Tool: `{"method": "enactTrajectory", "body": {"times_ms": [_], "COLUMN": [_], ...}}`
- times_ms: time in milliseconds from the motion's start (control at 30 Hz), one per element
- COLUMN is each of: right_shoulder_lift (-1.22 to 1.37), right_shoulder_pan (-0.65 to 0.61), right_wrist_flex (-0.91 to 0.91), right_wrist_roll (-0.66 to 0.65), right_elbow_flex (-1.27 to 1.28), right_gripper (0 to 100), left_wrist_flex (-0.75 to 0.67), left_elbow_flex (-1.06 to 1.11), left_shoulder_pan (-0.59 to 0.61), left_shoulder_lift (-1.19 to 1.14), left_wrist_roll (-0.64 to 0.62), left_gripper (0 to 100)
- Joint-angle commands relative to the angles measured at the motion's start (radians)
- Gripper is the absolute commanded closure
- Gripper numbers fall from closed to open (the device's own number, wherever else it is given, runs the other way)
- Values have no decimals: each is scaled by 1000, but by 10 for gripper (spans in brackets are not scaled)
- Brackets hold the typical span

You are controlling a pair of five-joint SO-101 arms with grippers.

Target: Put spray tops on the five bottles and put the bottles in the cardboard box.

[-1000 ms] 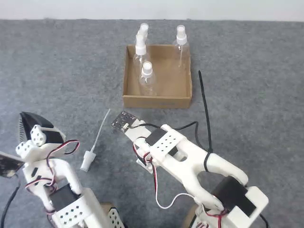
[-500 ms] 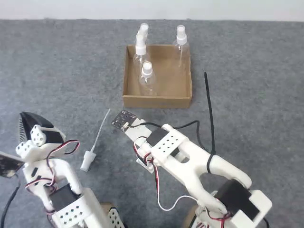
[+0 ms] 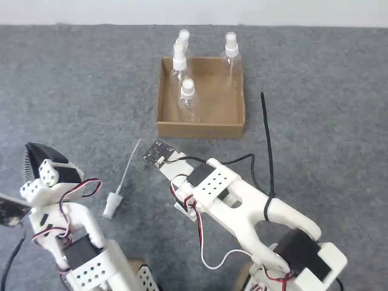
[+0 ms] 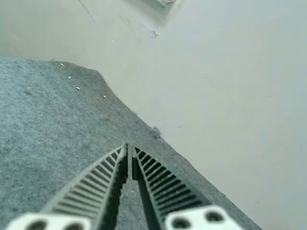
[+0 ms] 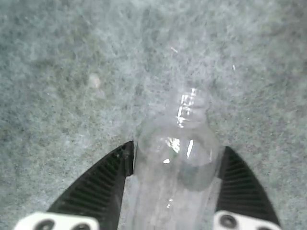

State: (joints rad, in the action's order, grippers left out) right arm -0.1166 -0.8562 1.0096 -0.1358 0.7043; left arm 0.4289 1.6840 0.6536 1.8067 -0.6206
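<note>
Right wrist view shows the right claw [image 5: 176, 146] gripping an uncapped clear bottle [image 5: 184, 112]. The bottle's lower part is cut off, and in the high view the right arm [image 3: 233, 197] hides it. The left claw [image 4: 129, 149] is closed and holds nothing. A loose spray top [image 3: 111, 205] lies between the arms. Since a second ago the right arm has shifted a little. Farther, four capped bottles [image 3: 188, 100] stand at the cardboard box [image 3: 200, 129]. The desk [image 3: 73, 91] is grey felt, and the wall [image 4: 216, 72] is pale.

Left claw [image 4: 129, 162] pinched closed; right claw [image 5: 177, 146], stretched forward, clamps a bottle [image 5: 184, 120].
</note>
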Motion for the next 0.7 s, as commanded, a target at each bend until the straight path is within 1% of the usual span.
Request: {"method": "enactTrajectory", "body": {"times_ms": [0,100,300,433,533,667], "right_shoulder_lift": [-67,-67,-74,-82,-134,-265], "right_shoulder_pan": [-12,-12,-5,-19,-64,-137], "right_wrist_flex": [12,10,18,67,107,157], "right_wrist_roll": [-15,-15,-15,-14,-9,-6], "right_elbow_flex": [-9,-9,-9,-20,-23,-23], "right_gripper": [881,926,932,932,931,931], "left_wrist_flex": [-31,-31,-31,-31,-31,-31], "left_elbow_flex": [-10,-10,-10,-10,-12,-13], "left_shoulder_pan": [-3,-3,-2,3,3,3], "left_shoulder_lift": [15,15,15,15,15,15], "left_wrist_roll": [11,11,11,11,11,11], "left_gripper": [987,987,987,987,987,987]}}
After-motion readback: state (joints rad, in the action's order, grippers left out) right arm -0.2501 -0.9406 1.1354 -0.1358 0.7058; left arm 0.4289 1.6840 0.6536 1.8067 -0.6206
